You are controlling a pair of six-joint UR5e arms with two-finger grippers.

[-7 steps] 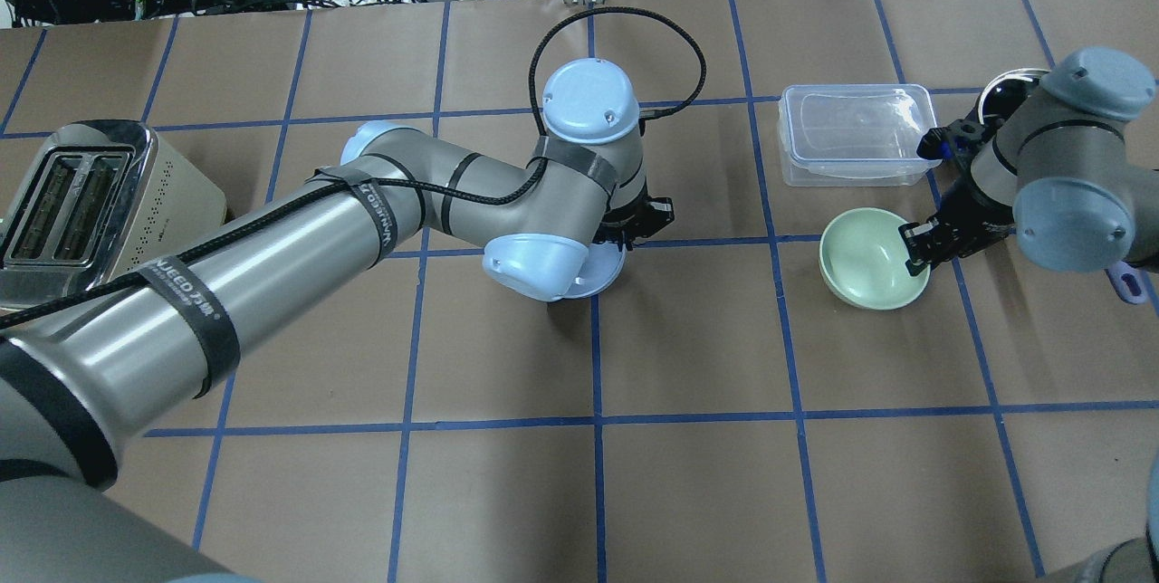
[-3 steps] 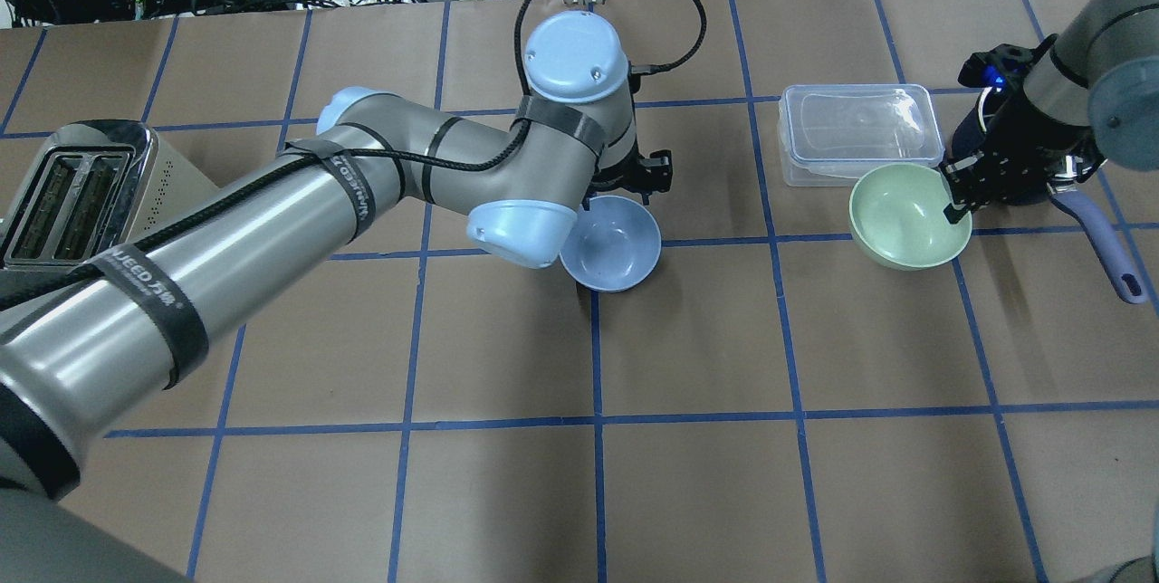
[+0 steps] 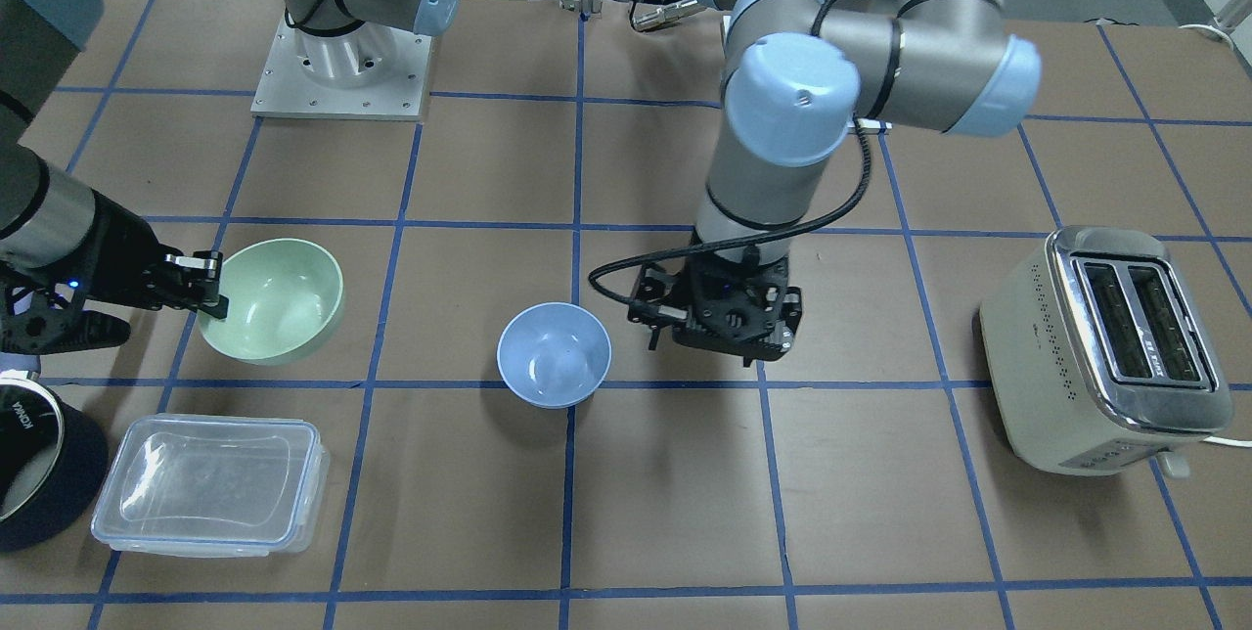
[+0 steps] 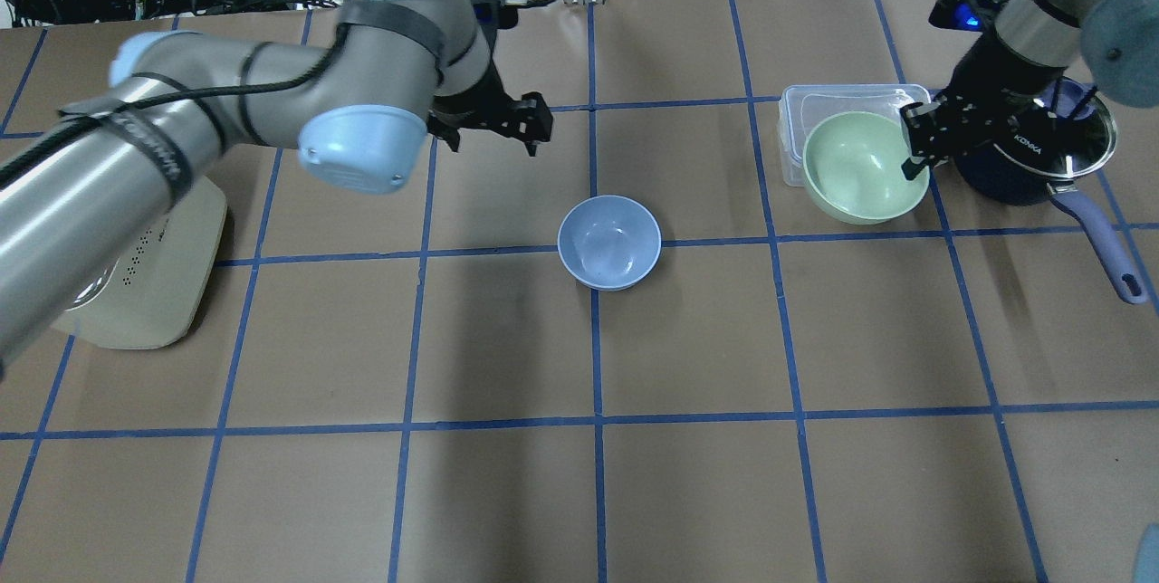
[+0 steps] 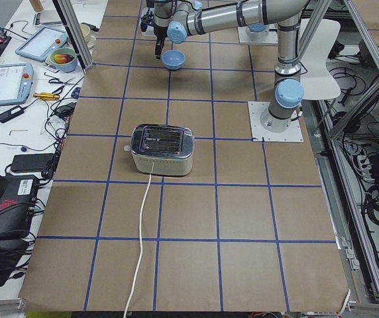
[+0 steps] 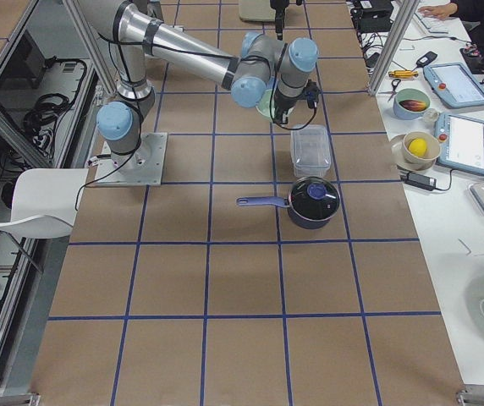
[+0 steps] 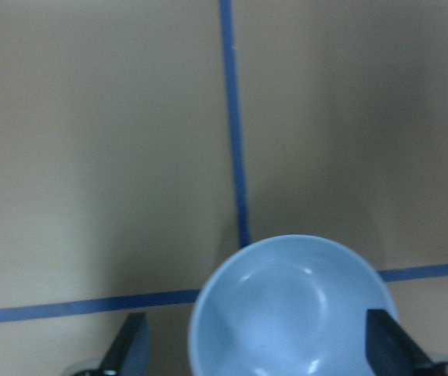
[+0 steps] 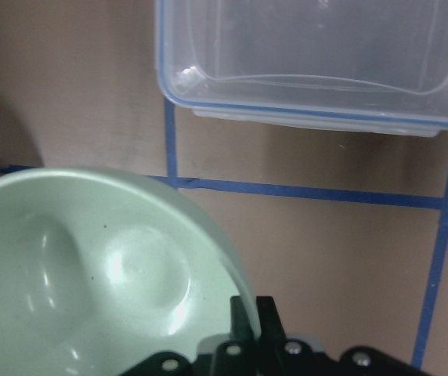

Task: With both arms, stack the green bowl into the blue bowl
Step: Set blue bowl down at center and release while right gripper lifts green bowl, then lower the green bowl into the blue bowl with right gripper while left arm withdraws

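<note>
1 ea: green bowl (image 4: pixel 860 171), blue bowl (image 4: pixel 608 242), toaster (image 3: pixel 1105 346), clear container (image 3: pixel 210 481), saucepan (image 6: pixel 314 203).

My arms are grey metal tubes with pale-blue caps at each joint. Along the left arm (image 4: pixel 81 194), at the overhead view's left, runs a black braided cable (image 3: pixel 867 165) held by black bands (any lettering on them too blurred to read). The right gripper (image 4: pixel 914 153) is black with a blue light (image 4: pixel 964 19). My silver base plate (image 3: pixel 340 72) seems edged with small screws.
</note>
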